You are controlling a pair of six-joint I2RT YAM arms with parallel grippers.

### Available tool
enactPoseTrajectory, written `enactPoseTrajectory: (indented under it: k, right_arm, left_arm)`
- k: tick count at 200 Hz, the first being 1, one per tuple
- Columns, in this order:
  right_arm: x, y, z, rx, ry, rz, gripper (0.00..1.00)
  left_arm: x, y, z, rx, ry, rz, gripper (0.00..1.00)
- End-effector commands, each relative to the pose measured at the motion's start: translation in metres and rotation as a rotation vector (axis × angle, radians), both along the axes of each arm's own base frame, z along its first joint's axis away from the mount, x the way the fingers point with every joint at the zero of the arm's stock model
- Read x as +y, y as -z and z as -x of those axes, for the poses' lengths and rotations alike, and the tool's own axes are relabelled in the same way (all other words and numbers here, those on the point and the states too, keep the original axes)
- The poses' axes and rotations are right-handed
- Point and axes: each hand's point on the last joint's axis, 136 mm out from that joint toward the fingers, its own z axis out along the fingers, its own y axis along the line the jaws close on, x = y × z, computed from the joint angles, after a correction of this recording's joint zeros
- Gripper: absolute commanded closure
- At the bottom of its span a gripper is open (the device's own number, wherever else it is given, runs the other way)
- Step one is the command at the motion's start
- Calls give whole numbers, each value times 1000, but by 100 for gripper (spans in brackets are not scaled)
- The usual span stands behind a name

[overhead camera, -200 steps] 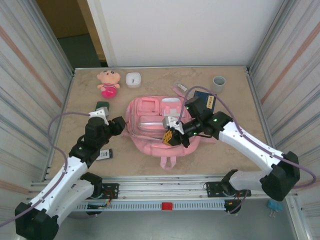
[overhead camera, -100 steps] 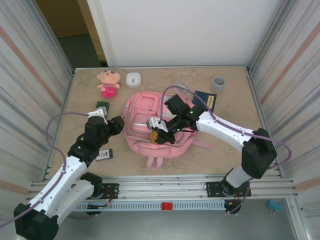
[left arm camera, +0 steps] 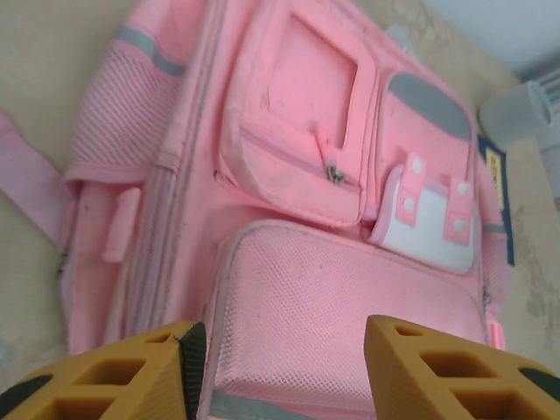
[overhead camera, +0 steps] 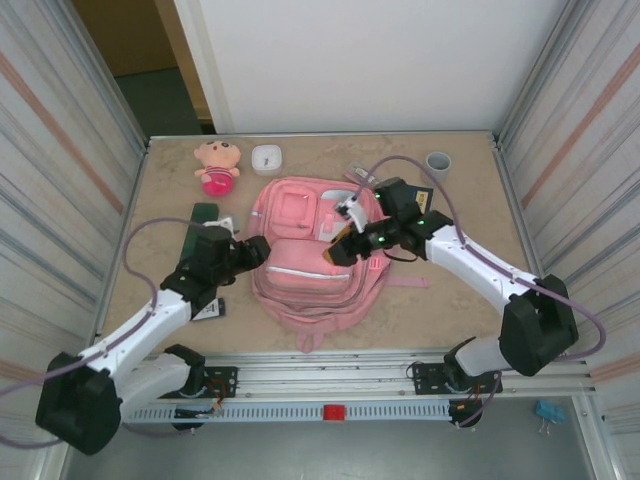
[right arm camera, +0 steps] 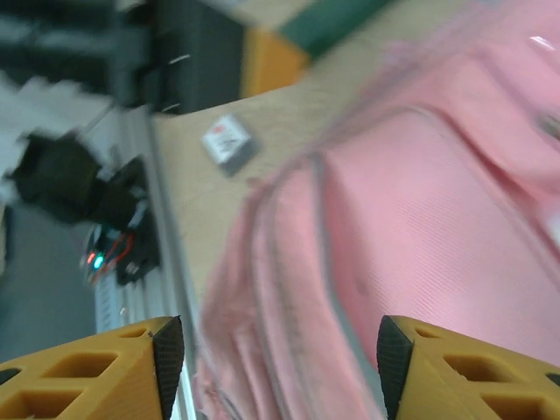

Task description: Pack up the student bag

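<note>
The student bag, a big pink backpack, lies flat mid-table with its front pockets facing up. Its mesh pocket and white-flapped pocket show in the left wrist view. My left gripper is at the bag's left edge, open, with the mesh pocket beyond its jaws and nothing between them. My right gripper hovers over the bag's upper middle, open and empty, with the blurred pink bag below it.
A pink plush doll and a small white box sit at the back left. A grey cup stands back right, a dark blue book beside the bag. A green item and a small card lie left.
My right gripper has opened and let go of the bag, then moved a little toward the back of the table. The bag settled flatter. My left arm reached in to the bag's left edge.
</note>
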Motion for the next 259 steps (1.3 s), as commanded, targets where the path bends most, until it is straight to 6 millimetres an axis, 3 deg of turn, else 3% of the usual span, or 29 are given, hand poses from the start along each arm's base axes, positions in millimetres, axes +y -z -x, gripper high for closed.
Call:
enactPoseTrajectory:
  k: [1,31,46,60,90,133,164,188,205,231,259]
  right_arm:
    - [-40,24,-28,203,341,17,39]
    - [-99,74,-52,331,647,117,38]
    - [-116,95,-58,370,726,165,38]
    - [-113,108,-61,386,722,171,39]
    - [-82,116,-66,385,651,109,41]
    - [-34,105,-80,329,599,48,42]
    - [-8,108,-92,334,575,16,43]
    - [11,107,-98,336,543,-28,43]
    - [21,95,-101,315,519,-54,43]
    - [15,71,-105,257,528,-68,39]
    - [-18,46,-106,219,569,-48,36]
  left_arm:
    - [-23,-4,-16,-35,53,25,48]
    - [-33,32,-25,60,57,9,48]
    - [-31,47,-26,107,35,0,48]
    - [-29,57,-23,132,13,10,47]
    - [-16,69,-12,168,-41,1,47]
    - [19,64,6,148,-149,-52,46]
    - [46,61,10,144,-207,-78,46]
    - [52,56,11,138,-211,-80,46]
    - [48,45,7,110,-190,-71,46]
    - [42,25,-1,68,-156,-63,47]
    - [32,3,-7,34,-114,-48,47]
